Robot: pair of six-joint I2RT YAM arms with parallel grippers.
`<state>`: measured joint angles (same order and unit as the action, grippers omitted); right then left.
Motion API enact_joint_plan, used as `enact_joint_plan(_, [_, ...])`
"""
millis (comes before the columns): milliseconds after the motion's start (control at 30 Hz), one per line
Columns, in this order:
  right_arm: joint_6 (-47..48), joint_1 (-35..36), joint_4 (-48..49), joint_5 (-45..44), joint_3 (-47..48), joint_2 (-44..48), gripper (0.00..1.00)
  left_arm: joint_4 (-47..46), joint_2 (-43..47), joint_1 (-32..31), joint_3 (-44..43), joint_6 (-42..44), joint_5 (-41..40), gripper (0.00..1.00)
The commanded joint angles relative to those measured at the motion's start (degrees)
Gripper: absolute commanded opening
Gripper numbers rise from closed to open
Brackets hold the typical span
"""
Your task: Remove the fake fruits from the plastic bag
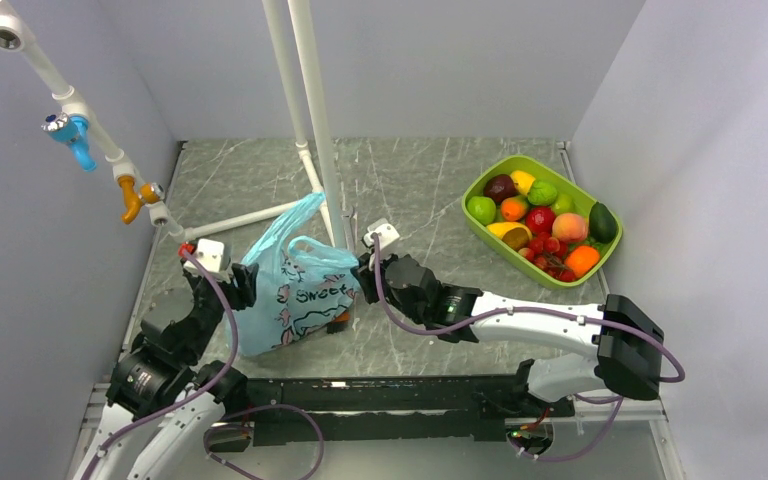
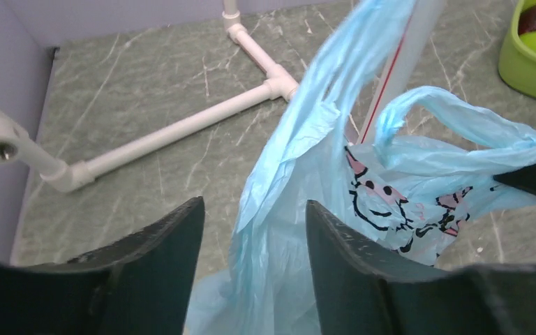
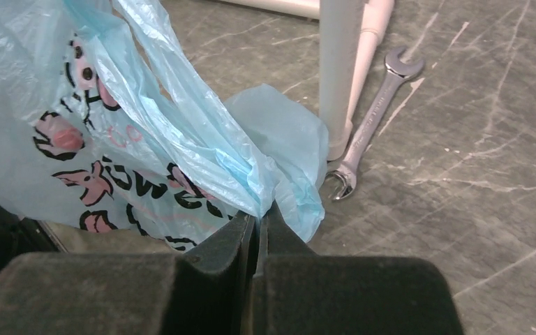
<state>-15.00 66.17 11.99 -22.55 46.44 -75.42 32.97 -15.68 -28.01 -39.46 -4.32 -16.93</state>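
The light-blue plastic bag [image 1: 295, 290] with "sweet" printed on it stands between my two arms, its loop handles up. My left gripper [image 1: 243, 286] is at the bag's left side. In the left wrist view its fingers [image 2: 252, 209] stand open, with a fold of the bag [image 2: 286, 209] hanging loose between them. My right gripper [image 1: 362, 274] is at the bag's right edge, and in the right wrist view its jaws [image 3: 259, 213] are shut on a pinch of the bag's film [image 3: 251, 174]. Several fake fruits [image 1: 540, 218] lie in a lime-green tray. What the bag holds is hidden.
The lime-green tray [image 1: 498, 244] sits at the back right, its corner showing in the left wrist view [image 2: 530, 70]. A white pipe frame [image 1: 315, 120] rises just behind the bag, with a post [image 3: 338, 70] close to my right gripper. A steel wrench [image 3: 370, 122] lies beside that post.
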Motion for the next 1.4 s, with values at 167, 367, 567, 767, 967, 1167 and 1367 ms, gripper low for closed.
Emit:
enact_joint_plan(167, [-1.4, 0.2, 1.2, 5.1, 2.2, 1.0, 0.00, -2.0, -5.5, 0.0, -4.1, -6.3, 4.5, 0.92])
enact_joint_plan(367, [-1.1, 0.2, 1.1, 6.5, 2.6, 1.2, 0.00, 7.6, -18.7, 0.0, -20.1, -11.4, 4.7, 0.95])
enact_joint_plan(567, [-0.9, 0.1, 0.3, 6.5, 2.5, 2.7, 0.00, 8.6, -33.0, 0.2, -26.5, -6.4, 6.4, 0.99])
enact_joint_plan(767, [-1.6, 0.2, -0.9, 6.0, 1.3, 4.9, 0.00, 3.3, -44.5, 2.1, -29.4, -4.7, 10.7, 0.99])
enact_joint_plan(967, [-1.5, 0.2, -2.2, 5.3, 1.1, 5.0, 0.07, -0.3, -45.9, 5.4, -27.0, 0.7, 21.2, 0.65])
enact_joint_plan(1167, [-1.3, 0.2, -6.1, 3.5, 2.3, 3.7, 0.33, -16.1, -28.2, 5.8, -11.0, 6.1, 24.2, 0.25])
enact_joint_plan(1367, [1.9, 0.5, -10.4, 0.7, 6.8, 2.6, 0.75, -22.9, -18.6, 5.8, -4.7, 4.7, 31.1, 0.02])
